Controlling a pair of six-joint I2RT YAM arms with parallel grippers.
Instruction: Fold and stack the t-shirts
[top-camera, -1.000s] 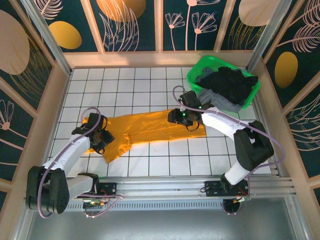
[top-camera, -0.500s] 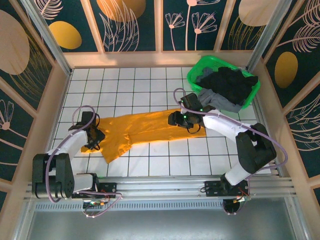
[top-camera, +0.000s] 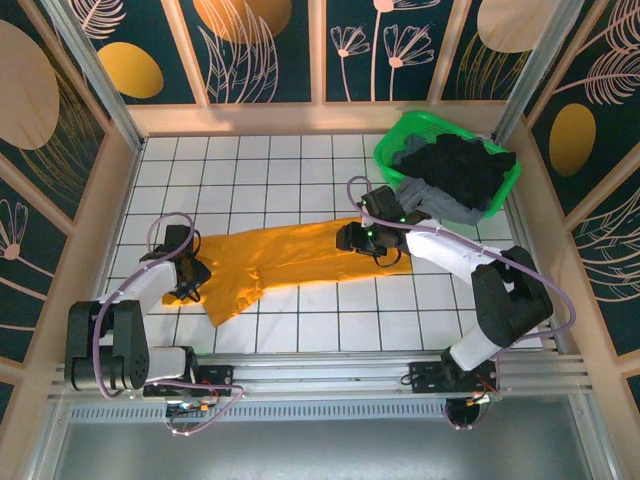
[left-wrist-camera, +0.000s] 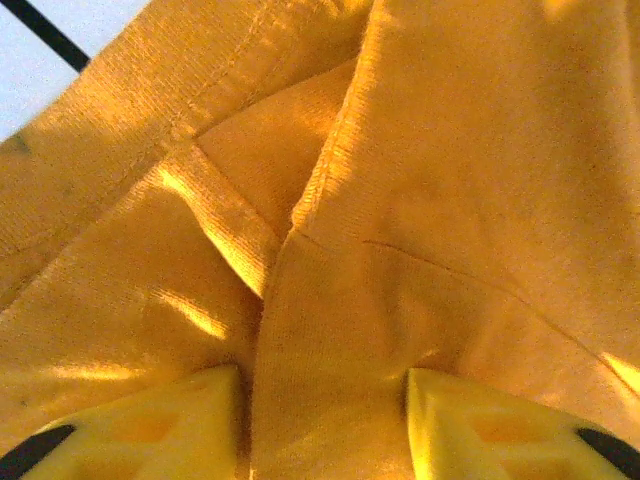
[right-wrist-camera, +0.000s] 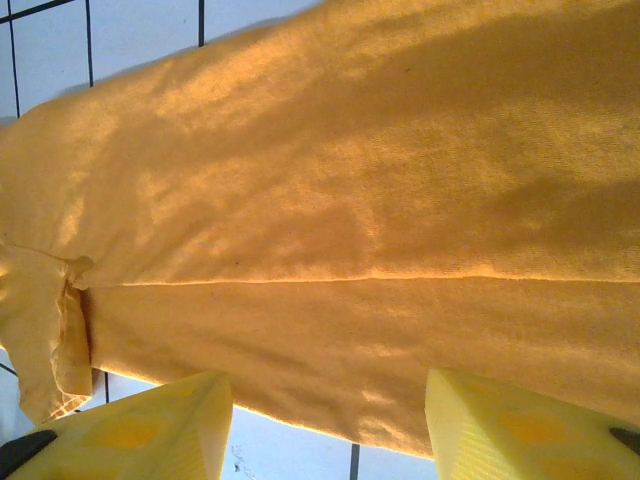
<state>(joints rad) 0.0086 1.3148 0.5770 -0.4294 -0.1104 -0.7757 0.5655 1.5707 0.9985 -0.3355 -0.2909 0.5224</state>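
1. Top external view: a mustard-orange t-shirt (top-camera: 290, 258) lies stretched out in a long band across the middle of the white gridded desk (top-camera: 250, 170), with one arm at each end of it.
2. The left fingers (top-camera: 192, 278) are down at the shirt's left end, right on the cloth.
3. From the left wrist camera, those yellow fingers stand apart, and a raised fold of orange cloth runs down between them with a stitched seam just above. They do not pinch the fold yet.
4. The right fingers (top-camera: 350, 238) sit over the shirt's right end, close to its far edge.
5. From the right wrist camera, they are partly open and grip nothing. Flat orange cloth with a long crease lies ahead of them, and a strip of bare desk shows past the shirt's edge between them.
6. A green basket (top-camera: 395, 135) stands at the far right corner of the desk, well apart from the orange shirt's left end but near the right arm.
7. Black t-shirts (top-camera: 465, 170) are heaped in the basket, and a grey t-shirt (top-camera: 430, 195) spills over its near rim.
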